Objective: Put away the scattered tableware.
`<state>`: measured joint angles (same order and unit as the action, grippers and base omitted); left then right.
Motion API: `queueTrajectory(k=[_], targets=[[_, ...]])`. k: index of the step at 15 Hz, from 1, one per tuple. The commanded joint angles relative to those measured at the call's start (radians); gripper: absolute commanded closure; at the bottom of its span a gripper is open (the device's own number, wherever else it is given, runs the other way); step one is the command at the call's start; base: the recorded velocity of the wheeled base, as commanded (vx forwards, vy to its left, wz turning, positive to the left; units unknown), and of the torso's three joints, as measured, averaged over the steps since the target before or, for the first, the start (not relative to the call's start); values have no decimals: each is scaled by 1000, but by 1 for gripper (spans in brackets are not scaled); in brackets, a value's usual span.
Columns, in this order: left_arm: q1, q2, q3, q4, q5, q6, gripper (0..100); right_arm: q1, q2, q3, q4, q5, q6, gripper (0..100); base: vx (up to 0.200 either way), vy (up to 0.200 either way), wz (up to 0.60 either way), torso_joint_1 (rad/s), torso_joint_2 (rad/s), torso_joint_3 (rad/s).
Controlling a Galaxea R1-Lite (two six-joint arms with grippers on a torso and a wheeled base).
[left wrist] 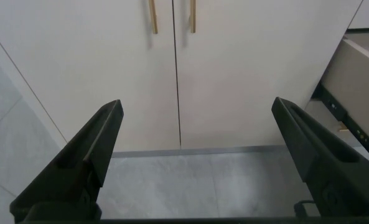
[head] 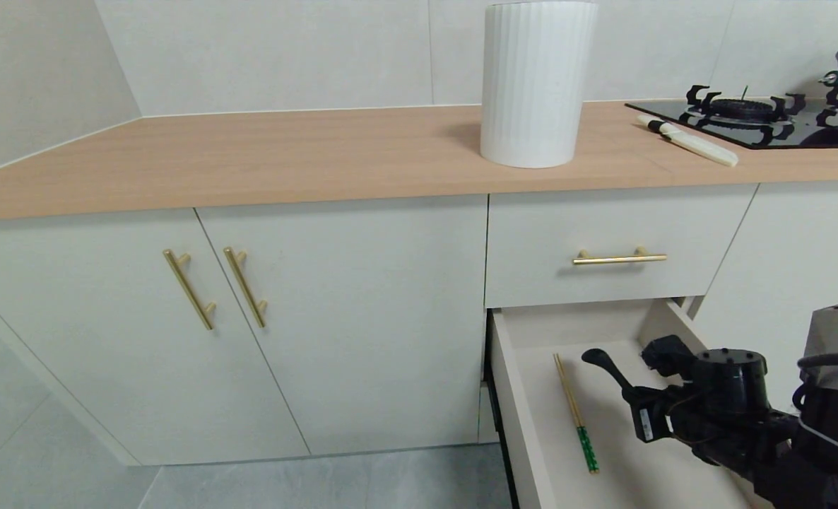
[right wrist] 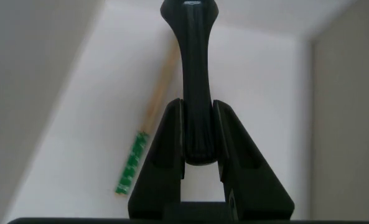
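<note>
Black right pincer (head: pixel 634 399) is clamped on a glossy black long-handled utensil (head: pixel 603 362), held over the open pale drawer (head: pixel 511 382). Bamboo chopsticks with green ends (head: pixel 573 410) lie on the drawer floor at the utensil's nine o'clock. Left pincer (left wrist: pixel 196 109), its jaws spread wide, faces white cupboard doors (left wrist: pixel 234 74).

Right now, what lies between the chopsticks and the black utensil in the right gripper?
Only bare drawer floor, between the chopsticks and the black utensil the right gripper holds; the head and right wrist views show it.
</note>
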<state>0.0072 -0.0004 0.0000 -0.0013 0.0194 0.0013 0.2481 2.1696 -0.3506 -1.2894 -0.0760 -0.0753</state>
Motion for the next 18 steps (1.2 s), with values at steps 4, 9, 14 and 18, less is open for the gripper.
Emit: queueTrajectory(k=[4, 9, 14, 18], targets=[[0, 0, 0, 0, 1, 0, 0, 16, 59, -105, 153, -13, 80, 100, 0, 0, 0, 0, 0, 0], [0, 0, 0, 0, 1, 0, 0, 16, 138, -142, 153, -21, 88, 100, 0, 0, 0, 0, 0, 0], [0, 0, 0, 0, 1, 0, 0, 16, 162, -159, 153, -21, 88, 100, 0, 0, 0, 0, 0, 0], [0, 0, 0, 0, 1, 0, 0, 14, 162, -160, 151, -22, 88, 0, 0, 0, 0, 0, 0, 0]])
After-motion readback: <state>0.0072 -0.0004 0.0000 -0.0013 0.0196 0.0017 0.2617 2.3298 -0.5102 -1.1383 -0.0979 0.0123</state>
